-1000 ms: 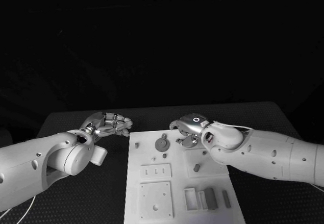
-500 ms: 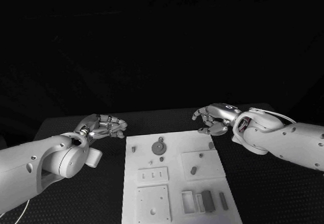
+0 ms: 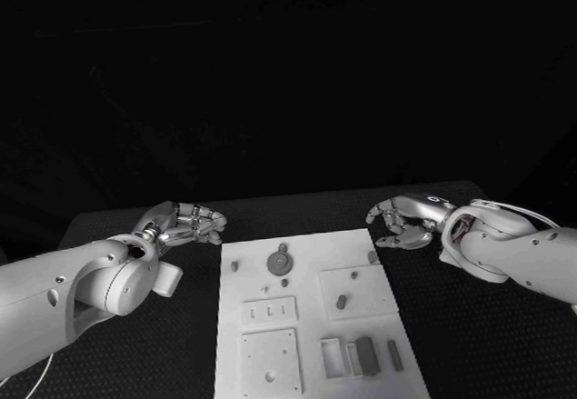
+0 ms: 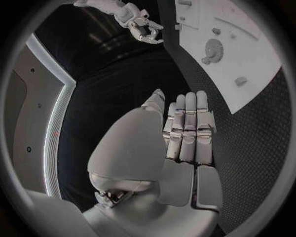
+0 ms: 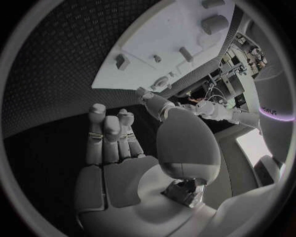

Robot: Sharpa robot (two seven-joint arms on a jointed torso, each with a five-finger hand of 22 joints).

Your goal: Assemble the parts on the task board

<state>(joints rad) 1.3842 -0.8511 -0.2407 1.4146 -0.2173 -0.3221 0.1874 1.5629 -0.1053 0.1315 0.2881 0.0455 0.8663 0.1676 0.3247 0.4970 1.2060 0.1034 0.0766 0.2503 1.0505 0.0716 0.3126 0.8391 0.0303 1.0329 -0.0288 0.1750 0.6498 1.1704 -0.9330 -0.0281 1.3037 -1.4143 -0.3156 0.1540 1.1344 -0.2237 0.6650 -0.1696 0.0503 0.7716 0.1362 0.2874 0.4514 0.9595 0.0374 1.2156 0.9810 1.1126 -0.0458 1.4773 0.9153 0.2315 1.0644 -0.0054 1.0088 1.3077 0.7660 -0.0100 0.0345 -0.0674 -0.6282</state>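
From the head view we see the flat white rectangular task board [image 3: 316, 325] mid-table, carrying small grey parts [image 3: 366, 354] in its near recesses and a round grey disc [image 3: 280, 261] at its far end. Our silver left hand [image 3: 185, 224] curls empty beside the far left corner. Our silver right hand [image 3: 405, 221], fingers loosely apart and empty, has moved right, off the board. The left wrist view shows the left hand's fingers [image 4: 188, 128] together. The right wrist view shows the right hand's fingers [image 5: 111, 136] empty.

Black table [image 3: 142, 372] w/ fine dotted texture, spans most of the lower head view, far edge meets a dark unlit bkgd; same dotted black surface in left wrist view [image 4: 123, 98] and right wrist view [image 5: 55, 74].
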